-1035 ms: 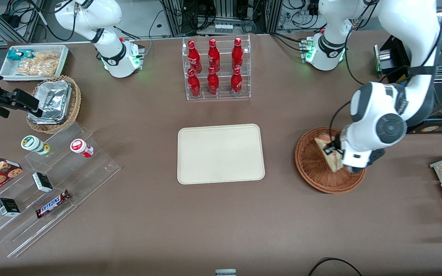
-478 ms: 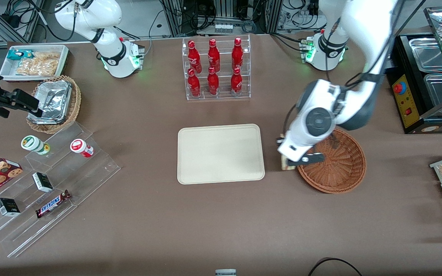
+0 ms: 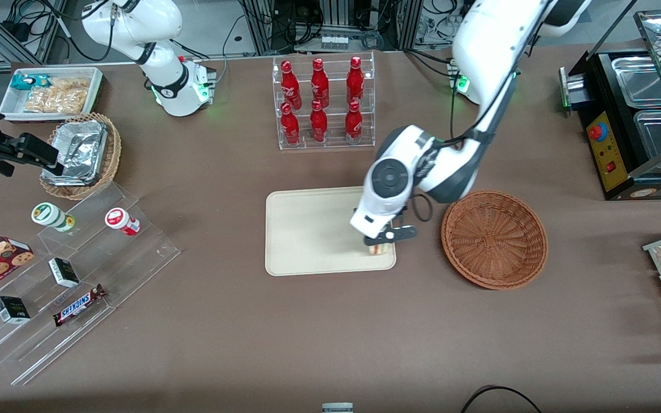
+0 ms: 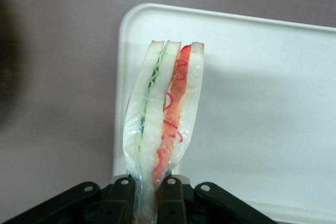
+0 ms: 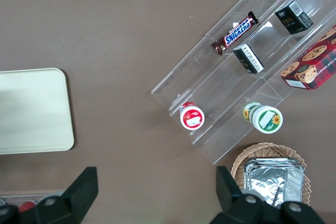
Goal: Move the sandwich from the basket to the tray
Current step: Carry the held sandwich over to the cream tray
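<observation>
Carried from basket (image 3: 494, 238), sandwich (image 4: 166, 124) hangs in gripper (image 3: 381, 240) over tray (image 3: 307, 229).

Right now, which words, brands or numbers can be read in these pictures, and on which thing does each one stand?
"SNICKERS": on the brown candy bar on the clear stepped shelf.
Red bottles: white script, too small to read.
Small dark boxes, two round lids and cookie box: print too small to read.
The sandwich, held by the shut end effector over the tray, has no text.

sandwich (image 3: 378, 249) mostly hidden under gripper (image 3: 381, 241) | tray (image 4: 273, 103) cut off by wrist-view edges
</observation>
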